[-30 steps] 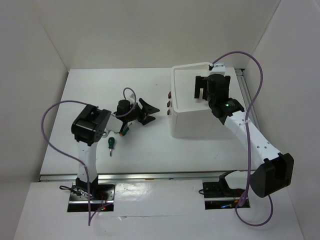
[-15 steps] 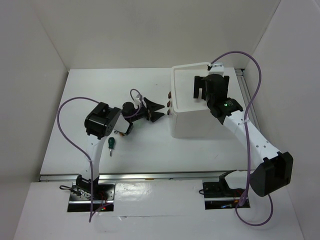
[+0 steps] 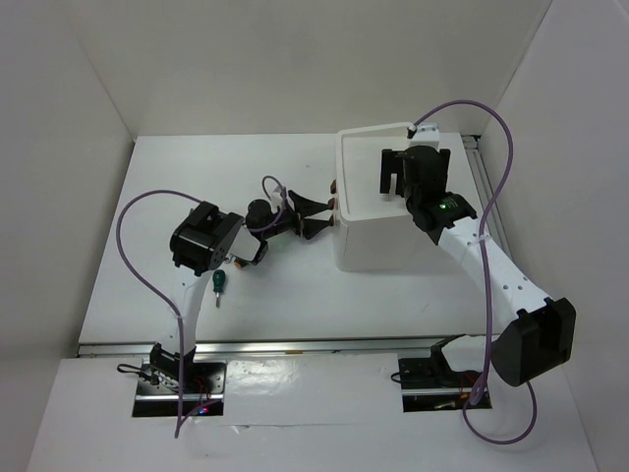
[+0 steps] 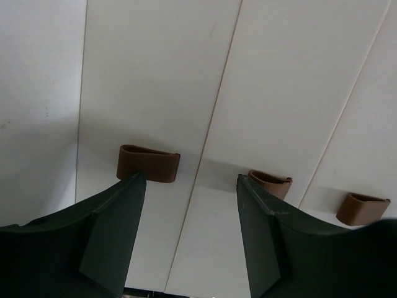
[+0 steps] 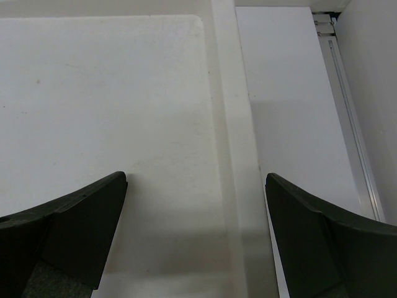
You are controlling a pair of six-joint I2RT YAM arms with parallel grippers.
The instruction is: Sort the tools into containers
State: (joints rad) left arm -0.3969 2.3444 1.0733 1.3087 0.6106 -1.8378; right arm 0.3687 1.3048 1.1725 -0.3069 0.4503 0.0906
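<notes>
One stubby green-handled screwdriver (image 3: 217,284) lies on the table (image 3: 128,226) close to the left arm, and it is the only tool I can find in these views. To its right, the left gripper (image 3: 320,216) points at the side face of the white cabinet (image 3: 383,246). Its jaws are partly open and hold nothing. The left wrist view shows three small dark red knobs, the first knob (image 4: 148,164), the middle knob (image 4: 270,183) and the last knob (image 4: 363,208), each on a drawer front that looks closed. The gap between the jaws faces the seam between two fronts and not any one knob. I judge that the step in hand is to open a drawer. The next move calls for centring on one knob, closing on it and pulling straight out. Further right, the right gripper (image 5: 196,179) hangs over the top tray (image 3: 342,167), open wide and empty, and the part of the tray below it is bare. No brand, label or writing can be read on anything.
</notes>
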